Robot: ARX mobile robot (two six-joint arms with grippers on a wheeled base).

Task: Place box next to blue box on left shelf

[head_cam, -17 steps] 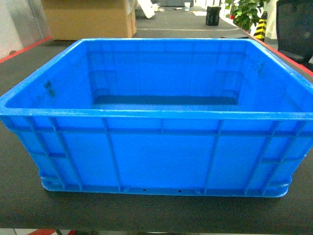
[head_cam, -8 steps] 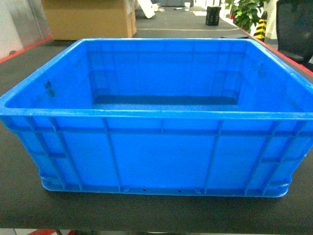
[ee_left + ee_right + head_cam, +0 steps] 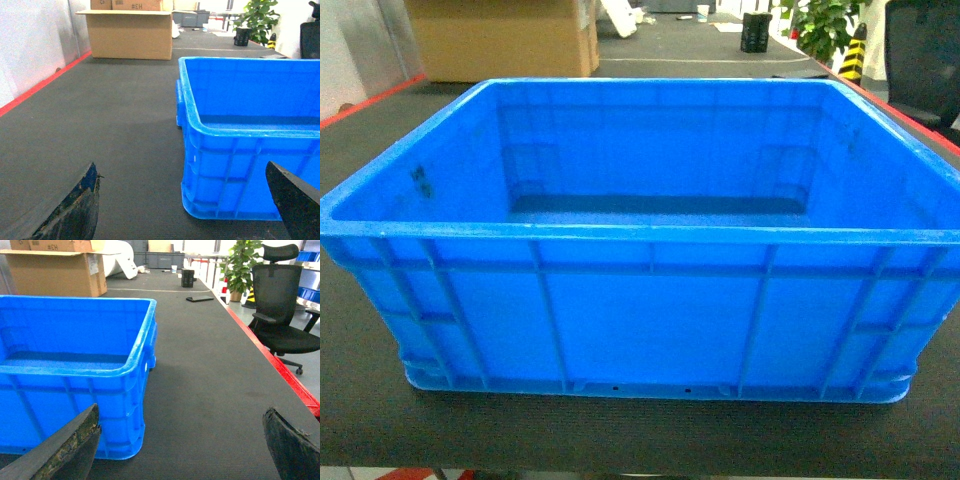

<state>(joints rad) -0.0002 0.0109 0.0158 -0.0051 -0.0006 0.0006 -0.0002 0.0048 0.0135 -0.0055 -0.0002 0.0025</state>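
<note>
The box [image 3: 640, 300] is a large bright-blue crate with ribbed walls, standing empty on the dark table [image 3: 620, 435] right in front of me. Its left front corner [image 3: 195, 200] shows in the left wrist view and its right front corner [image 3: 132, 440] in the right wrist view. My left gripper [image 3: 181, 170] is open low by the left corner, its dark fingertips [image 3: 87, 200] wide apart and holding nothing. My right gripper [image 3: 181, 411] is open by the right corner, also holding nothing. Neither gripper shows in the head view. The other blue box and the left shelf are out of view.
A cardboard box [image 3: 500, 38] stands at the table's far left. Red tape [image 3: 40, 85] marks the left table edge and red tape [image 3: 280, 370] the right edge. A black office chair [image 3: 282, 305] and a potted plant [image 3: 240, 265] stand beyond the right edge.
</note>
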